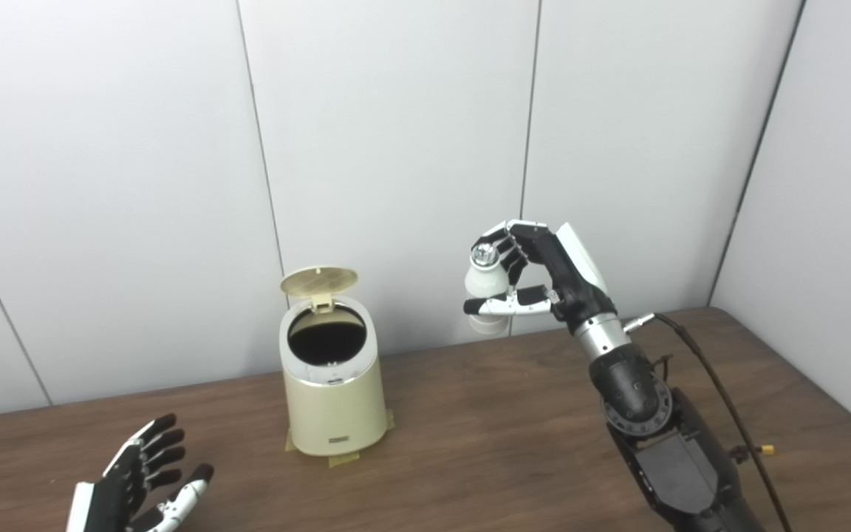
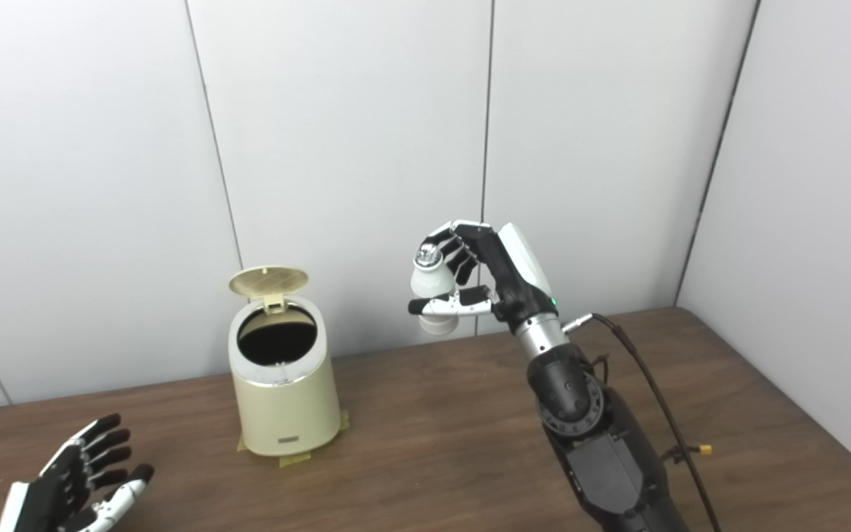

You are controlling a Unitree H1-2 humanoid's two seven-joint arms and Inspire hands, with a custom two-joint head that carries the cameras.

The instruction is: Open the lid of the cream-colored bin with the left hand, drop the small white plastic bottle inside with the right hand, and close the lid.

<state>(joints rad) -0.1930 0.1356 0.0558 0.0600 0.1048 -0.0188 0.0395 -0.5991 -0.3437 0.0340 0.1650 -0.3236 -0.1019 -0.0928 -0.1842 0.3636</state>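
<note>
The cream-colored bin (image 1: 333,399) stands on the brown table with its round lid (image 1: 319,281) flipped up at the back, showing its dark inside. My right hand (image 1: 525,277) is raised above the table, to the right of the bin and higher than its rim, shut on the small white plastic bottle (image 1: 486,284), which is held upright with its silvery cap on top. My left hand (image 1: 141,484) is open and empty, low at the table's front left, apart from the bin.
The brown table (image 1: 470,428) ends at white wall panels behind and to the right. A black cable (image 1: 721,399) runs along my right forearm. Strips of tape (image 1: 344,458) hold the bin's base to the table.
</note>
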